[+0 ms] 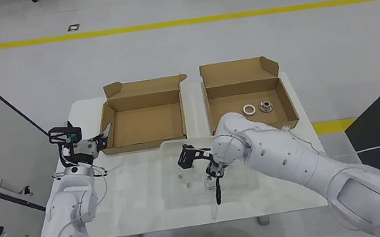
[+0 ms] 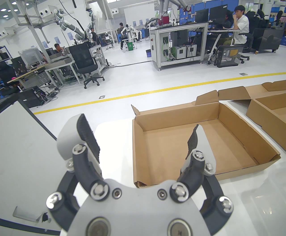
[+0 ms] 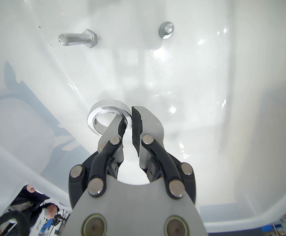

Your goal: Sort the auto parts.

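Two boxes: a left box (image 1: 144, 124) and a right box (image 1: 241, 94), brown cardboard with flaps open, stand side by side at the far part of the white table (image 1: 135, 198).
Left box contents: bare cardboard floor, seen in the top and left wrist views.
Right box contents: a white ring (image 1: 249, 109) and a grey metal part (image 1: 266, 105) lie close together toward its right side.
Tray: a pale, glossy tray (image 3: 190, 78) sits on the table nearer the robot than the boxes; it holds a metal ring (image 3: 105, 104), a bolt (image 3: 77, 40) lying on its side and a small nut (image 3: 166, 29).
Right wrist view: makes out the bolt's thread and head, with the nut well apart from it; in the top view the tray's loose parts are small specks by the arm.
Right gripper (image 3: 127, 116): down in the tray, pinched onto the metal ring's wall, one finger inside the ring and the other outside it.
Left gripper (image 2: 138, 131): fingers spread wide, holding nothing, above the table just beside the left box's near-left corner.
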`<action>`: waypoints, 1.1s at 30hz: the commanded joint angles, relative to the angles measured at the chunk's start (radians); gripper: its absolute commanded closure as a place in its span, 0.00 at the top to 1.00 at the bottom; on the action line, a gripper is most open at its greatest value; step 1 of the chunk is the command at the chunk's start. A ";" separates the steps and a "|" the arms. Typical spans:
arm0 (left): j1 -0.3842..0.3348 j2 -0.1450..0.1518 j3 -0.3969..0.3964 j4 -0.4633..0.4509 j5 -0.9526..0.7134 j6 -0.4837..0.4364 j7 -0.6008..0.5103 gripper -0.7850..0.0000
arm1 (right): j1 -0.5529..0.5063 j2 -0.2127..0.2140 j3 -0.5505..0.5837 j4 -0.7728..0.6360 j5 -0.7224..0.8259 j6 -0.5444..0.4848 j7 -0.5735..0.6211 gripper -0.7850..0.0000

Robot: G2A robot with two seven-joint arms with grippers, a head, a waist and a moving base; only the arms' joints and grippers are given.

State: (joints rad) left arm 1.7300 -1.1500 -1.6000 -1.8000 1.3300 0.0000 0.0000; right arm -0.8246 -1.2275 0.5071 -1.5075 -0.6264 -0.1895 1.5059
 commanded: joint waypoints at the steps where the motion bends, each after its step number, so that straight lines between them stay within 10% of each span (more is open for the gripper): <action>1: 0.000 0.000 0.000 0.000 0.000 0.000 0.000 1.00 | 0.000 0.012 0.043 -0.017 0.023 0.004 0.002 0.00; 19: 0.000 0.000 0.000 0.000 0.000 0.000 0.000 1.00 | -0.242 0.166 0.610 -0.104 0.459 -0.204 -0.079 0.00; 33: 0.000 0.000 0.000 0.000 0.000 0.000 0.000 1.00 | -0.355 0.284 0.655 -0.083 0.953 -0.474 -0.349 0.00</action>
State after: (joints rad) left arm 1.7300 -1.1500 -1.6000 -1.8000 1.3300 0.0000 0.0000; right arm -1.1778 -0.9534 1.1666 -1.5872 0.3024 -0.6500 1.1706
